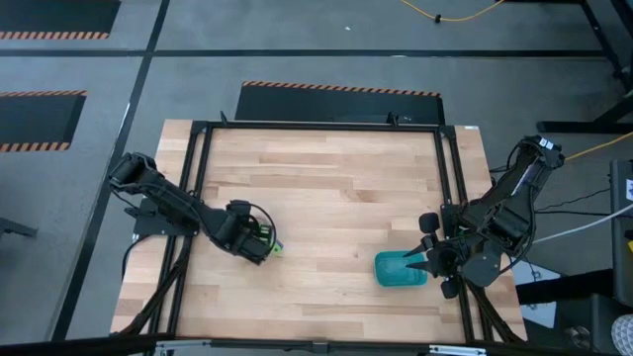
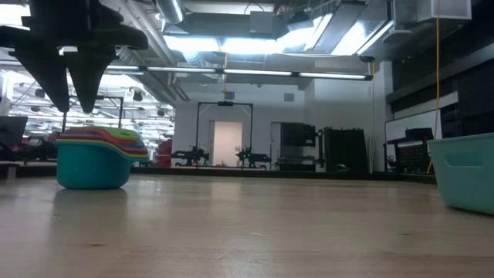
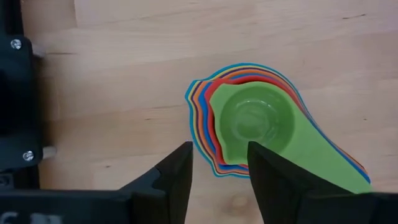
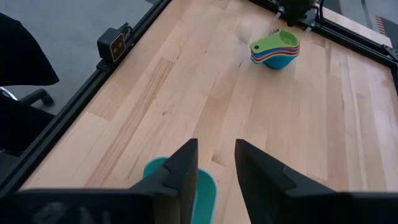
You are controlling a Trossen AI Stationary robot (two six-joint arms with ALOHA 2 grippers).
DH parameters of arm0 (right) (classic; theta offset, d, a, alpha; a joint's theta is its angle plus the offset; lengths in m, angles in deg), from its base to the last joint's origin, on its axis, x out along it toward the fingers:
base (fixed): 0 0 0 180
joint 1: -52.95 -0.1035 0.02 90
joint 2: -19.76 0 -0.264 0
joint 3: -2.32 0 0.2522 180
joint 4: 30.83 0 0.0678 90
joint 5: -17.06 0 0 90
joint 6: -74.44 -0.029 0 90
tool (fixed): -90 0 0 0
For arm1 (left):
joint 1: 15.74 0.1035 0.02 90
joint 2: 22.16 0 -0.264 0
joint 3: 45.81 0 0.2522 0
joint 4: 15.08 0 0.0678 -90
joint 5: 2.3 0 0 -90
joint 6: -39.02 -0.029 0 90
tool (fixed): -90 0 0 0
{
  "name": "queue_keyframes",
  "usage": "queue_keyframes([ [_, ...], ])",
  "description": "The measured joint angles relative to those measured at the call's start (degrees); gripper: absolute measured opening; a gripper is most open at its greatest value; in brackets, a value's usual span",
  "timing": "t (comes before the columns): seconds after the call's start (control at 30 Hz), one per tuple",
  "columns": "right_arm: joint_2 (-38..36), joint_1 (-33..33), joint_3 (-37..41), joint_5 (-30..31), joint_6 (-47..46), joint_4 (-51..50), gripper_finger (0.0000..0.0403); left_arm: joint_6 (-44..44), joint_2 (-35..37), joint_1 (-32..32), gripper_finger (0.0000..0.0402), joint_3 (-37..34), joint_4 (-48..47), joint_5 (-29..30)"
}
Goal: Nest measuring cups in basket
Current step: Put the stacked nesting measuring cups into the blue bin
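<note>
left end effector [image 3: 217,171]: fingers spread, above stack, holding nothing | nested stack of round plastic measuring cups [image 3: 255,121], green on top: upright on wooden bench [image 1: 326,188], well apart from basket | right end effector [image 4: 214,163]: fingers slightly apart, empty, over small teal plastic basket [image 1: 399,269]

Robotics lab or workshop, hazard-striped floor mats [image 1: 40,35], exposed ceiling ducts [image 2: 174,11], more rigs behind.

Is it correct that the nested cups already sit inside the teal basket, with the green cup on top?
Not quite. The nested cups, green cup on top, stand on the bare table under the left pincer, far from the teal basket near the right pincer. The high view shows this.
</note>
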Motion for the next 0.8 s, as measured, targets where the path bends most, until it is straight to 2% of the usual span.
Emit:
queue_keyframes([
  [0.23, 0.0, 0.02, 0.0, 0.0, 0.0, 0.0, 0.0112, -2.56, 0.0, 0.0, 0.0169, 0.0, -0.09, -0.81],
  [0.8, 0.0, 0.0, 0.0, -0.02, 0.0, -0.01, 0.0112, -8.85, 0.02, 0.0, 0.0272, 0.0, 1.32, -0.79],
])
